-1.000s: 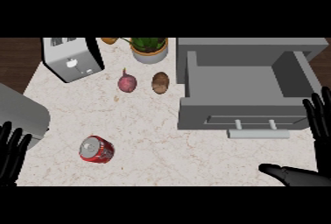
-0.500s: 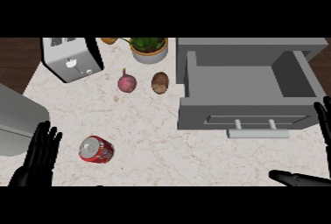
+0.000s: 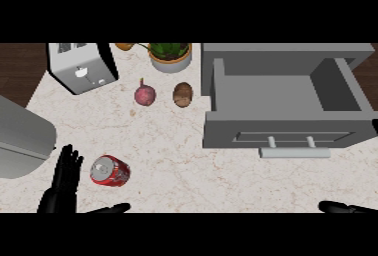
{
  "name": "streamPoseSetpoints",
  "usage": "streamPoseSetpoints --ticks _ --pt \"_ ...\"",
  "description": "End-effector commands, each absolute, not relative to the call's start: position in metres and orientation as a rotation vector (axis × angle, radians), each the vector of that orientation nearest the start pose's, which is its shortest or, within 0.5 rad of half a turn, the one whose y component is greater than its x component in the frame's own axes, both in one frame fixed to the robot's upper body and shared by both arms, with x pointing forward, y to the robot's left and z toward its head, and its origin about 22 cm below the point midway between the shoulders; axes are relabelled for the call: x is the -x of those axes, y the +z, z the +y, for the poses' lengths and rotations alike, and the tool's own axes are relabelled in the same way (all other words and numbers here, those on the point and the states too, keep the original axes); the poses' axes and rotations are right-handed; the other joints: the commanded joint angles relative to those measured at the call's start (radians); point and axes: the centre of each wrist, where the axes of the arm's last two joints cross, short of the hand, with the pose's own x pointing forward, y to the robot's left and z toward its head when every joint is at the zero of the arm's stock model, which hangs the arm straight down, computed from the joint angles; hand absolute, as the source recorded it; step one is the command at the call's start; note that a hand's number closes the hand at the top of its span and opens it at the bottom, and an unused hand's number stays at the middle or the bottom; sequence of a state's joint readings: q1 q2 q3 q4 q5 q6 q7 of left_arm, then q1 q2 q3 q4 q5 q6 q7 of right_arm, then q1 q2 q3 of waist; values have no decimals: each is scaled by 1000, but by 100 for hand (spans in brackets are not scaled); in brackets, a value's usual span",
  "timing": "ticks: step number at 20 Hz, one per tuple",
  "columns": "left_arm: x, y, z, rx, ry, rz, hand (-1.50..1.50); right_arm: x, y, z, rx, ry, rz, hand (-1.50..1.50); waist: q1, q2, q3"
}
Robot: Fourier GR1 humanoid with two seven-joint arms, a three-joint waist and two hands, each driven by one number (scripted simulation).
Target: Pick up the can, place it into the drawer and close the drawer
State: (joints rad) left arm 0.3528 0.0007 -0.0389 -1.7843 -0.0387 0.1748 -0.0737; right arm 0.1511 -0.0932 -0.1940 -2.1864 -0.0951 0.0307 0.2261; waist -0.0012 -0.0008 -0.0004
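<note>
A red can (image 3: 110, 170) stands upright at the counter's lower left, its silver top facing the view. My left hand (image 3: 63, 182) stands just left of it, fingers straight and pointing up, thumb stretched out below the can; a narrow gap separates hand and can. The grey drawer (image 3: 221, 135) at the upper right is pulled out and holds nothing, and its bar handle (image 3: 294, 150) faces me. Of my right hand (image 3: 343, 206) only the outstretched thumb shows at the bottom right, plus a dark sliver at the right edge.
A silver toaster (image 3: 80, 67) stands at the back left, and a potted plant (image 3: 171, 54) behind the drawer's left corner. A purple-red onion (image 3: 145, 94) and a brown potato (image 3: 182, 94) lie between them. A large grey rounded object (image 3: 22, 135) fills the left edge.
My left hand has moved right and up from the left edge to beside the can. My right hand has slid right, almost out of view. The can and drawer have not moved.
</note>
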Motion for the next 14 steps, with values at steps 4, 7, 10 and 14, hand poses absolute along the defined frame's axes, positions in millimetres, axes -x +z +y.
streamPoseSetpoints --ticks 4,7,10,14 --pt "-140 -51 273 -290 205 -1491 -150 -171 127 -282 190 -67 -1816 -150 3 0 0" --pt "-157 -76 244 -288 205 -1474 -150 -155 123 -293 174 -50 -1812 -150 -3 0 0" --pt "-167 -82 270 -297 203 -1460 -150 -160 126 -296 205 -90 -1827 -150 -2 1 0" --pt "-153 -92 267 -291 214 -1462 -150 -166 121 -307 211 -65 -1839 -150 1 0 0"
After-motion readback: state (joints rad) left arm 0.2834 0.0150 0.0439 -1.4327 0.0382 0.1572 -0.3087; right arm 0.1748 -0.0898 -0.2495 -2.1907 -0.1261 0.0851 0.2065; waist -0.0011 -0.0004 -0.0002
